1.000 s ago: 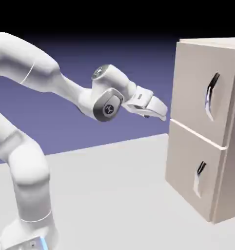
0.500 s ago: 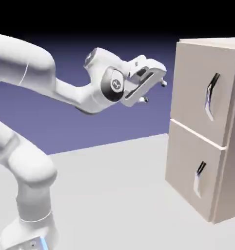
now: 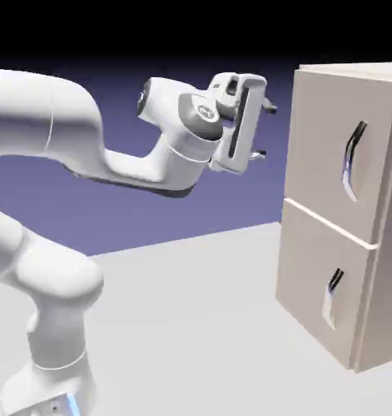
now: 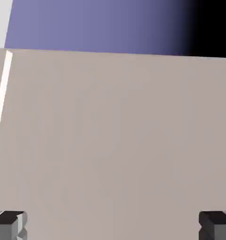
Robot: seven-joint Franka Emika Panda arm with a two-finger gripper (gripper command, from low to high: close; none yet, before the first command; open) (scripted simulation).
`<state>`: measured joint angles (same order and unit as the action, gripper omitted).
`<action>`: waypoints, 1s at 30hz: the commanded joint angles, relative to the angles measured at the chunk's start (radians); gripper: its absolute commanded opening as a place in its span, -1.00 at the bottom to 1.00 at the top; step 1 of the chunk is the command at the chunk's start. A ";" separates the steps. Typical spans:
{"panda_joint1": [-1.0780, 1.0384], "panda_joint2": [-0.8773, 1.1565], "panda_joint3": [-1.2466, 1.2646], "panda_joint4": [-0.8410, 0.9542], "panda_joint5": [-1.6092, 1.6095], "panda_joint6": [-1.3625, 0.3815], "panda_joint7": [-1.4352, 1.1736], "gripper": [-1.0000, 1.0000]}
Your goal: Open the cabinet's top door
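The beige cabinet (image 3: 370, 244) stands at the exterior view's right. Its top door (image 3: 317, 154) is flat and shut, with a slanted dark-and-silver handle (image 3: 352, 158). My gripper (image 3: 266, 129) hovers in the air just left of the door's upper part, apart from it, fingers pointing at the panel, open with nothing between them. In the hand view the gripper (image 4: 113, 227) shows wide-set grey fingertips (image 4: 217, 225), and plain beige door panel (image 4: 119, 140) fills most of the picture. The handle is hidden there.
Below the top door is a shorter lower door (image 3: 309, 272) with a small handle (image 3: 333, 296). A pale seam (image 4: 2, 93) runs along the hand view's left. The grey tabletop (image 3: 183, 325) spreads before the cabinet.
The hand has risen and rolled, swinging its fingers from pointing down-right to pointing level at the cabinet, a little nearer the top door. The jaws stayed open.
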<state>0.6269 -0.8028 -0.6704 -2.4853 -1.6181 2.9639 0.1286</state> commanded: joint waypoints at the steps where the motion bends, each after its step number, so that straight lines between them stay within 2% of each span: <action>1: 0.017 -0.006 -0.018 0.009 -0.044 -0.002 -0.016 0.00; 30: 0.482 -0.183 -0.526 0.255 -1.269 -0.057 -0.481 0.00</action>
<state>1.1093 -0.9854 -1.1964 -2.2305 -2.8876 2.9066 -0.3519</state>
